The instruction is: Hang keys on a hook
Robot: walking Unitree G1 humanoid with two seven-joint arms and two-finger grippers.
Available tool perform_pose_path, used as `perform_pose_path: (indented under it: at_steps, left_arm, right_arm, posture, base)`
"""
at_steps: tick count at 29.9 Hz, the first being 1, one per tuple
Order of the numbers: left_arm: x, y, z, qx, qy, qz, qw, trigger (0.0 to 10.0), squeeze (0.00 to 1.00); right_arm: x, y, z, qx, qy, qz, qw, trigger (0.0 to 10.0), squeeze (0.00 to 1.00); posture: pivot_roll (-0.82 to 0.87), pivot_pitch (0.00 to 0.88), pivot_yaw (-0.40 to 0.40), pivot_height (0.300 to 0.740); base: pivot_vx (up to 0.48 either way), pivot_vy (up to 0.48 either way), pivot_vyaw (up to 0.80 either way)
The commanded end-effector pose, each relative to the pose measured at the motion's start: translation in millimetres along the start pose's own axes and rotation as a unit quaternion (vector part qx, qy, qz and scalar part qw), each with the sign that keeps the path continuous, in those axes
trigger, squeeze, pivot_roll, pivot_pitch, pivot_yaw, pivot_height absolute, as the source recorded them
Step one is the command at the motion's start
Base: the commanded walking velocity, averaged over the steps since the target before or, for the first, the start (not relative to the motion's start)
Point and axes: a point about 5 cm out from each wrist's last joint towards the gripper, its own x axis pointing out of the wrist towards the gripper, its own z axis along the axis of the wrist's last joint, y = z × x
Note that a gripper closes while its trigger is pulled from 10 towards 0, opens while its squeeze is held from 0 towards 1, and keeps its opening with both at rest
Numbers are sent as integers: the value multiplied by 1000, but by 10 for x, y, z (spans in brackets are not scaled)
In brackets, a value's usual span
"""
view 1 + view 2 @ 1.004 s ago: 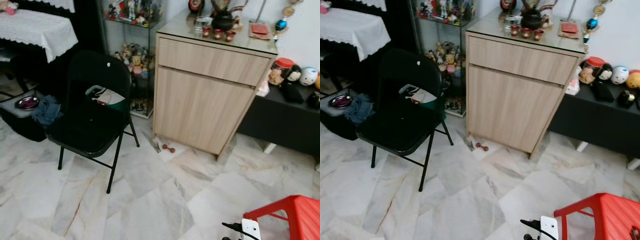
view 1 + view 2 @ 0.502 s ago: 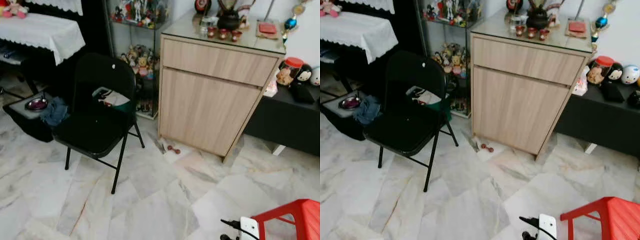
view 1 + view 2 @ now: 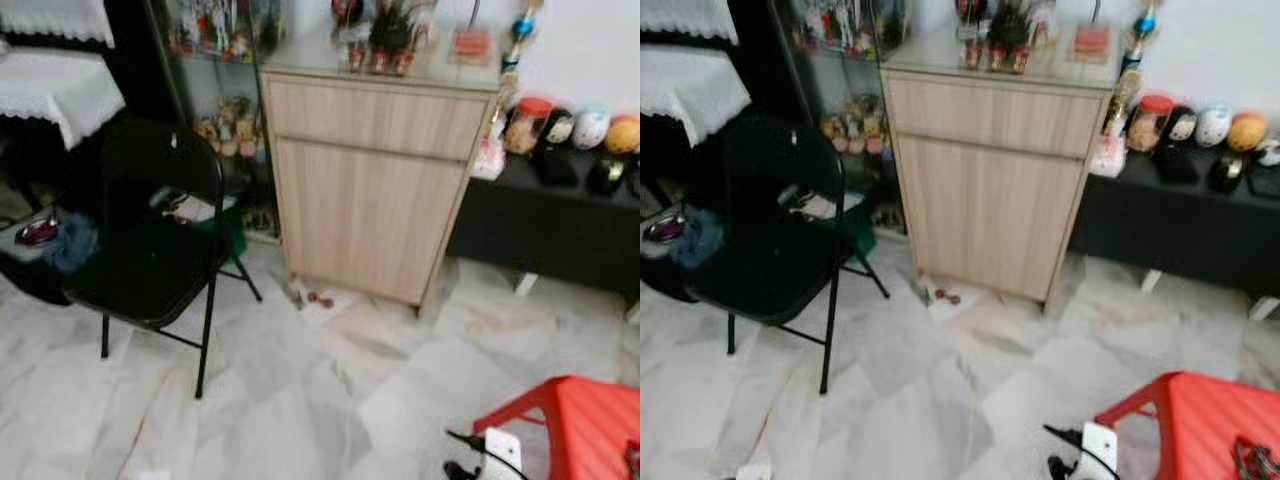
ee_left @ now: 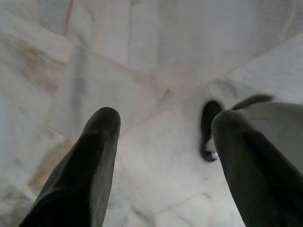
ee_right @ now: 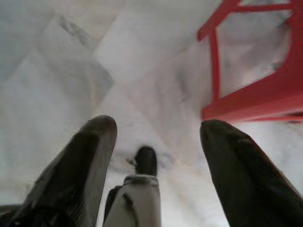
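Left eye view and right eye view are blurred. A floor of glossy grey-veined white marble tiles [image 3: 300, 400] is recorded. On it stands a tall box-shaped cabinet of pale wood grain [image 3: 375, 190] with one drawer over one door and small ornaments on its glass top. A black metal folding chair [image 3: 150, 240] with thin tubular legs stands just beside it on the robot's left. A low black bench [image 3: 540, 225] carrying round painted figures stands on the robot's right.

A red plastic stool [image 3: 1200, 420] with a flat square top is seen low at the robot's right. A small dark tangled object [image 3: 1250, 460], possibly the keys, lies on that top near its middle. Its long axis and heading cannot be told through the blur. The white right gripper with a black cable [image 3: 497, 447] is seen just beside the stool.

The left gripper [image 4: 165, 118] is held over bare marble with its rounded black fingers spread wide and nothing between them. The right gripper [image 5: 158, 125] is likewise spread wide and empty, above the floor near the stool's red legs.

Against the earlier frames, the whole picture has shifted and softened, so the camera has moved. More of the bench and stool top is now taken in. No object is seen displaced.
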Motion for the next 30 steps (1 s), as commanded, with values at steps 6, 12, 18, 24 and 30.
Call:
perform_pose_path:
  at_steps: [6, 12, 18, 24, 30]
  left_arm:
    - [-36, 51, -188, 2, 25, 8, 1000, 10000, 0]
    - [-45, 48, -217, -5, 20, 9, 1000, 10000, 0]
    - [-39, -22, -212, -2, 18, -2, 1000, 10000, 0]
    - [-35, -118, -236, 14, 25, -14, 999, 10000, 0]
    - [-41, -137, -269, -15, 26, -8, 1000, 10000, 0]
  right_arm:
    - [-23, -46, -146, 7, 12, -5, 1000, 10000, 0]
    - [-31, -68, -155, -4, 6, 2, 1000, 10000, 0]
    - [-36, -130, -105, -23, 0, 0, 1000, 10000, 0]
    - [-52, -244, -93, 2, 0, -23, 1000, 10000, 0]
    - [-60, -279, -93, -9, 2, -23, 1000, 10000, 0]
  posture:
    - [176, 0, -15, 740]
    - [156, 0, -41, 740]
    - [167, 0, -34, 740]
    - [179, 0, -58, 740]
    - [166, 0, -72, 740]
  base:
    - [0, -386, 0]
    - [0, -387, 0]
    - [0, -379, 0]
    - [0, -165, 0]
    - [0, 0, 0]
